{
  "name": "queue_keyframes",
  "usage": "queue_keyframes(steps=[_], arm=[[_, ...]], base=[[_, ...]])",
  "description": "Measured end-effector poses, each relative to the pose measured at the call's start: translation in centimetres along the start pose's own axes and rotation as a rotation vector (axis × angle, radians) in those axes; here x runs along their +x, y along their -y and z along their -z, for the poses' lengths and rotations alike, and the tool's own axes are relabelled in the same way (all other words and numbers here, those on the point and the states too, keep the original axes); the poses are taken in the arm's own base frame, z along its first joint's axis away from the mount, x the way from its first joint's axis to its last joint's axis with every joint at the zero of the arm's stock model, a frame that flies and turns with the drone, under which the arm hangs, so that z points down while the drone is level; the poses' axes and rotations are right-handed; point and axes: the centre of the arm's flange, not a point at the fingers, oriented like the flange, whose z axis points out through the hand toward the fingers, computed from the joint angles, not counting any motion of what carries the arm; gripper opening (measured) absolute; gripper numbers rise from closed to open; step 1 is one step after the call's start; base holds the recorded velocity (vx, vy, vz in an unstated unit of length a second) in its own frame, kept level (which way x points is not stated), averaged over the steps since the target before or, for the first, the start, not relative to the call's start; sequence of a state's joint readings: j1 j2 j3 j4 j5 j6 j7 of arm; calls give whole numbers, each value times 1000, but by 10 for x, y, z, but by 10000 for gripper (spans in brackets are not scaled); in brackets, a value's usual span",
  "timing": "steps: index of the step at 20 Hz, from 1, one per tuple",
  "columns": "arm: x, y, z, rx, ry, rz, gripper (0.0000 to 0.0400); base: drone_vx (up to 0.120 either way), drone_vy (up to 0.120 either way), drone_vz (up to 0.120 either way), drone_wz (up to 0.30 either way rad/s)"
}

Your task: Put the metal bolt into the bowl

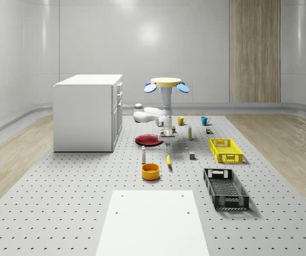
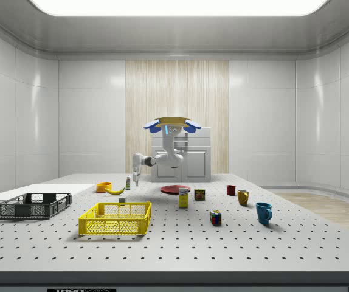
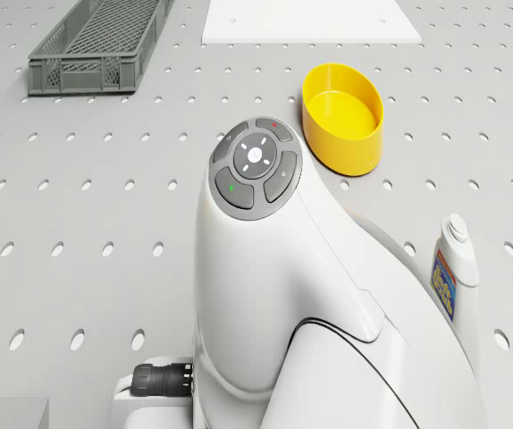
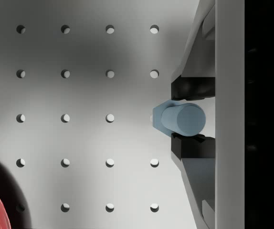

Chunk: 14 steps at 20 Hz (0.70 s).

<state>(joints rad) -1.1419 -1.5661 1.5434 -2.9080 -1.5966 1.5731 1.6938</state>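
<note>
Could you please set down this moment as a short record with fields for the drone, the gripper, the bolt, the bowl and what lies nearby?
drone: hovers above the perforated table, beside the white cabinet
gripper: above bare table near the red plate, fingers closed on the bolt
bolt: blue-grey metal bolt held between the fingers, off the table
bowl: yellow bowl stands empty on the table
nearby: white bottle, banana, yellow crate, black crate
task state: bolt not yet in the bowl
</note>
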Motion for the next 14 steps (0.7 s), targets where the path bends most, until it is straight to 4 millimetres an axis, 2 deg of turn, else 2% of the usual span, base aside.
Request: queue_keyframes(steps=[4, 5, 8, 14], arm=[[0, 0, 0, 0, 0, 0, 100], [0, 0, 0, 0, 0, 0, 100], [0, 0, 0, 0, 0, 0, 100], [0, 0, 0, 0, 0, 0, 100]], base=[[120, -120, 0, 0], [120, 0, 0, 0], [120, -107, 0, 0], [120, -27, 0, 0]])
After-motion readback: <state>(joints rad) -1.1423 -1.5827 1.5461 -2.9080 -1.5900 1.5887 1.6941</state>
